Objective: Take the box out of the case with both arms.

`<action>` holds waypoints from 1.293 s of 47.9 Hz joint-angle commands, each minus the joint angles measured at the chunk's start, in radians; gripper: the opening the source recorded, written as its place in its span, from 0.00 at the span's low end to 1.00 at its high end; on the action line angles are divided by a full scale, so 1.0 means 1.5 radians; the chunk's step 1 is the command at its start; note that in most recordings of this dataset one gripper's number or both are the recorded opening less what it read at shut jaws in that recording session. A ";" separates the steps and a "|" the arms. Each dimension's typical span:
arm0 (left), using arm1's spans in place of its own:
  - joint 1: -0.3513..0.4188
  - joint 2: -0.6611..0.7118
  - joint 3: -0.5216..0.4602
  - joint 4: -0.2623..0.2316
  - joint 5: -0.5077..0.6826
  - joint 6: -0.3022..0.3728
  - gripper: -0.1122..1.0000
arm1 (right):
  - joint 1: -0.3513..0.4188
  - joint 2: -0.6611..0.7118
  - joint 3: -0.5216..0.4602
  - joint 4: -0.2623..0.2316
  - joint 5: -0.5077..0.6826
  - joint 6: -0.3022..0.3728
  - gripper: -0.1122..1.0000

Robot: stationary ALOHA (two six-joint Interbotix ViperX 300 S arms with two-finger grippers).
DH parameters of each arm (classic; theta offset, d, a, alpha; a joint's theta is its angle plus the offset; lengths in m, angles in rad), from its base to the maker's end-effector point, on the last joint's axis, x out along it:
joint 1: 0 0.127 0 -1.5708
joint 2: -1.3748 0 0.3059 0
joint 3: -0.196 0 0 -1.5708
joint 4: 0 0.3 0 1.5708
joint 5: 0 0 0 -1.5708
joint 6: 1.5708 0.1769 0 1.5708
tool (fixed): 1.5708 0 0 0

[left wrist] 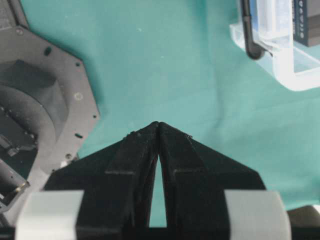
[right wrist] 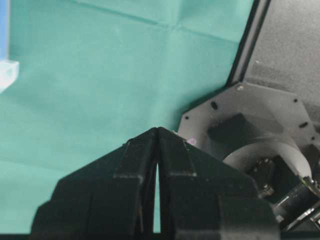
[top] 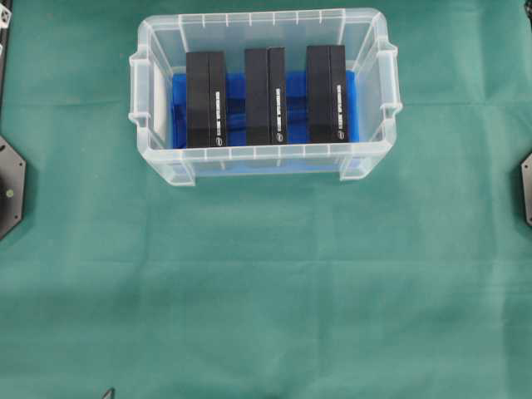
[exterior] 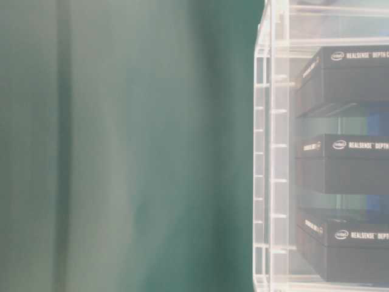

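The case (top: 264, 158) is a clear plastic bin with a blue liner, at the top middle of the overhead view. Three black boxes stand in it side by side: left (top: 206, 98), middle (top: 265, 95), right (top: 326, 92). They also show through the case wall (exterior: 273, 152) in the table-level view, the top one (exterior: 349, 76) labelled RealSense. My left gripper (left wrist: 158, 124) is shut and empty over the green cloth, near the case corner (left wrist: 295, 70). My right gripper (right wrist: 158, 129) is shut and empty. Neither gripper shows in the overhead view.
Green cloth (top: 266, 291) covers the table. The left arm's black base (top: 10, 187) sits at the left edge, also in the left wrist view (left wrist: 40, 100). The right arm's base (top: 527, 189) sits at the right edge, also in the right wrist view (right wrist: 250, 125).
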 commanded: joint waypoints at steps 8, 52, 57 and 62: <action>0.000 0.002 -0.012 -0.001 -0.017 -0.002 0.11 | -0.001 -0.011 -0.004 0.008 -0.005 0.001 0.18; -0.017 0.000 -0.009 0.000 -0.025 -0.086 0.92 | -0.002 -0.016 0.008 -0.015 -0.030 0.059 0.95; -0.017 -0.003 -0.008 0.000 -0.022 -0.114 0.92 | -0.002 -0.016 0.007 -0.015 -0.031 0.061 0.95; -0.017 -0.003 -0.008 0.000 -0.016 -0.117 0.92 | -0.002 -0.017 0.008 -0.015 -0.030 0.060 0.95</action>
